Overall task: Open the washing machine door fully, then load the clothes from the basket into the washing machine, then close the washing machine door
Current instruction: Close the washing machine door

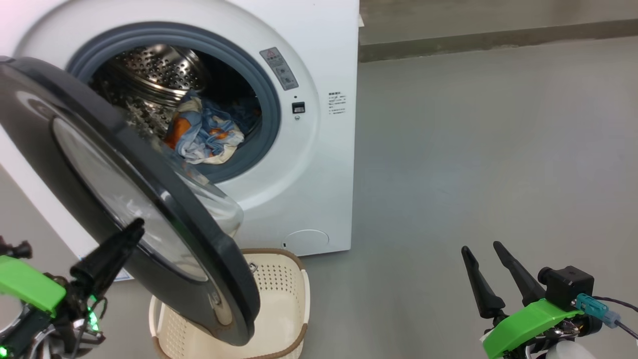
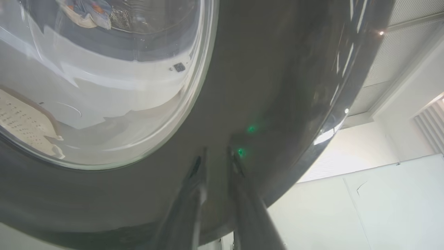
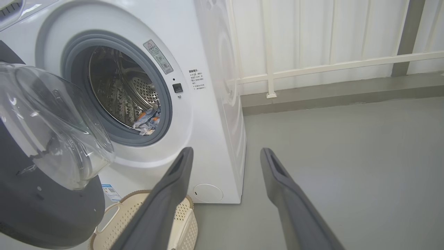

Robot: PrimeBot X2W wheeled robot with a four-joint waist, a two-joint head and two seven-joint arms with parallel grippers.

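Observation:
The washing machine (image 1: 329,174) stands at the left with its door (image 1: 214,259) swung partly out. The black rim and glass bowl (image 3: 52,132) hang over the basket (image 1: 279,299). The clothes (image 1: 204,132), blue and orange fabric, lie inside the steel drum near its front lip and also show in the right wrist view (image 3: 147,121). My left gripper (image 1: 135,227) points at the door's outer face (image 2: 263,86). Its tips (image 2: 215,156) are right at the glossy rim, only slightly apart, with nothing between them. My right gripper (image 1: 481,248) hovers open at the lower right, well away from the machine (image 3: 208,139).
The cream basket (image 3: 111,229) sits on the floor against the machine's front, half hidden under the door. No clothes show in its visible part. Grey floor (image 1: 473,149) stretches to the right. A low kerb (image 1: 498,37) and a white railing (image 3: 329,64) run behind it.

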